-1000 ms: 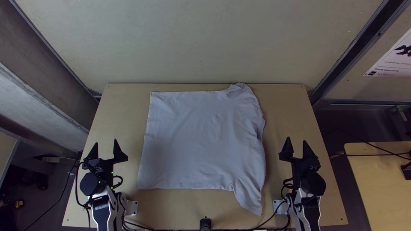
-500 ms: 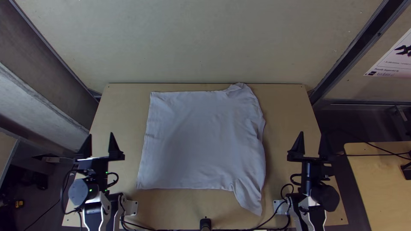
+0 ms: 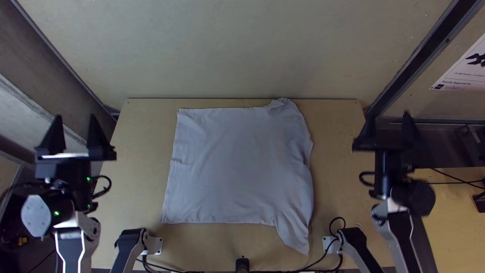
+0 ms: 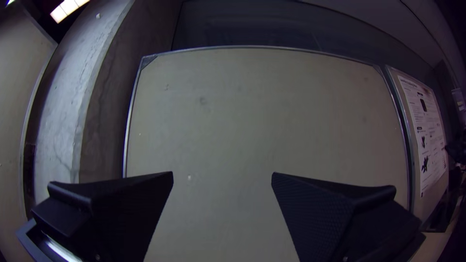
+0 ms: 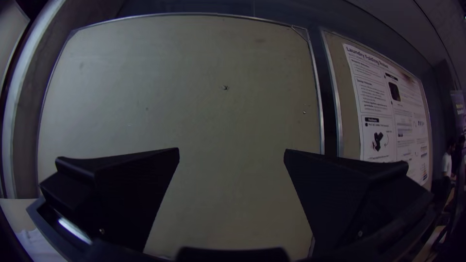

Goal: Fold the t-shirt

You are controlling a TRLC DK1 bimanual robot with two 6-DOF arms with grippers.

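Note that your left end effector (image 3: 76,120) stands beyond the worktop's (image 3: 202,245) left edge, its two fingers spread wide apart and empty. Your right end effector (image 3: 388,119) stands at the opposite edge—likewise wide open and empty, well apart from the garment. Locate the t-shirt (image 3: 237,167) mid-worktop—spread mostly flat, wrinkled along its right side, its near right corner drawn out toward you.

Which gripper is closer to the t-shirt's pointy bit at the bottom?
Right. The right gripper is off to the right of the pointy bit; the left gripper is farther, beyond the t-shirt's left side.
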